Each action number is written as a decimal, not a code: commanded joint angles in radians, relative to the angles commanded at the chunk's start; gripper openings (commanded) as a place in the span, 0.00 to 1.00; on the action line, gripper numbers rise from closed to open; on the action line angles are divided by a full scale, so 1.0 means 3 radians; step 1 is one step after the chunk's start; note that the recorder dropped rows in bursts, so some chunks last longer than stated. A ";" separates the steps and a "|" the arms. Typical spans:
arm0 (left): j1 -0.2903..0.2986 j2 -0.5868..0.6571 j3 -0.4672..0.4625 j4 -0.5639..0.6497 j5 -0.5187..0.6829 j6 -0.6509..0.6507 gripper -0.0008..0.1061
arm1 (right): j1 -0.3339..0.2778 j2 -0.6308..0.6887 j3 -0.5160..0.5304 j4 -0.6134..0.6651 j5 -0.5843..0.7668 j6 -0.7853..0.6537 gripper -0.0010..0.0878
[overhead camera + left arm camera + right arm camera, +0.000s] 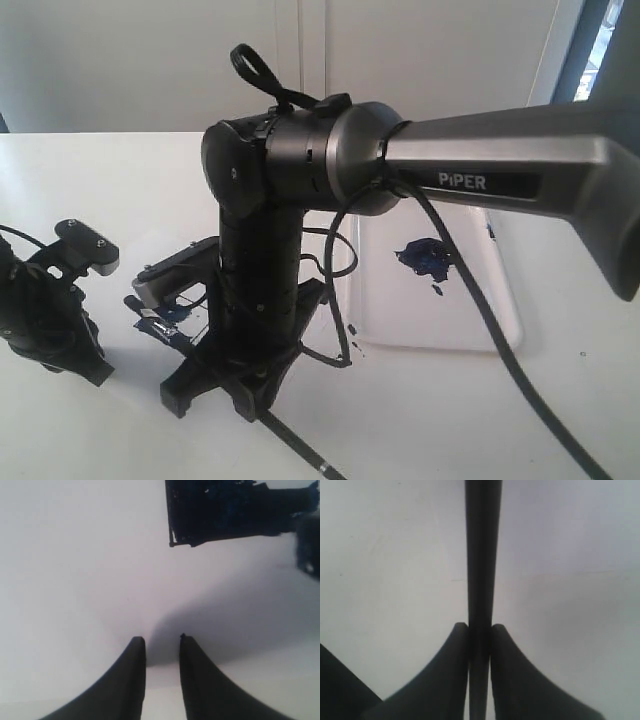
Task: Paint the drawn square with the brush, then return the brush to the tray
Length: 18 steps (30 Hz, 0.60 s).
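Fingers of my right gripper (480, 630) are clamped on the brush (481, 555), and its black handle runs straight out past their tips over the white table (385, 555). My left gripper (161, 639) has its fingers apart with a narrow gap between them, nothing in it, above bare table. Ahead of it lies the drawn square (220, 510), smeared dark blue inside its thin black outline. The tray (500, 330) lies on my right arm's side, well apart from the square, with a blue paint blob (425, 255) on it.
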 joint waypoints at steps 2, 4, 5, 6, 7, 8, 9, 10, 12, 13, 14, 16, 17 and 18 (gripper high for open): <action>0.0000 0.0000 0.0000 0.0000 0.0007 0.0000 0.29 | -0.0042 0.0000 0.0000 0.0025 0.0000 0.0005 0.01; 0.0000 0.0000 0.0000 0.0000 0.0006 -0.0008 0.29 | -0.0064 0.0011 0.0000 0.0049 0.0000 0.0015 0.01; 0.0000 0.0000 0.0000 0.0000 0.0006 -0.0008 0.29 | -0.0071 0.0024 0.0000 0.0057 0.0000 0.0051 0.01; 0.0000 0.0000 0.0000 0.0000 0.0006 -0.0008 0.29 | -0.0073 0.0040 0.0000 0.0057 0.0000 0.0082 0.01; 0.0000 0.0000 0.0000 0.0000 0.0006 -0.0008 0.29 | -0.0079 0.0067 0.0000 0.0051 0.0000 0.0082 0.01; 0.0000 0.0000 0.0000 0.0000 0.0006 -0.0008 0.29 | -0.0079 0.0101 0.0000 0.0050 0.0000 0.0082 0.01; 0.0000 0.0000 0.0000 0.0000 0.0006 -0.0008 0.29 | -0.0079 0.0142 0.0000 0.0050 0.0000 0.0082 0.01; 0.0000 0.0000 0.0000 0.0000 0.0006 -0.0008 0.29 | -0.0079 0.0181 0.0000 0.0050 0.0000 0.0082 0.01; 0.0000 0.0000 0.0000 0.0000 0.0006 -0.0022 0.29 | -0.0079 0.0254 0.0000 0.0050 0.0000 0.0082 0.01; 0.0000 0.0000 0.0000 0.0000 0.0006 -0.0022 0.29 | -0.0079 0.0279 0.0000 0.0046 0.0000 0.0082 0.01; 0.0000 0.0000 0.0000 0.0000 0.0006 -0.0022 0.29 | -0.0079 0.0309 0.0000 0.0037 0.0000 0.0082 0.01; 0.0000 0.0000 0.0000 0.0000 0.0006 -0.0022 0.29 | -0.0079 0.0355 0.0000 -0.0003 0.0000 0.0082 0.01; 0.0000 0.0000 0.0000 -0.0014 0.0006 -0.0021 0.29 | -0.0079 0.0381 0.0000 -0.0020 0.0000 0.0082 0.01; 0.0000 0.0000 0.0000 -0.0014 0.0006 -0.0021 0.29 | -0.0079 0.0399 -0.0006 -0.0043 0.0000 0.0087 0.01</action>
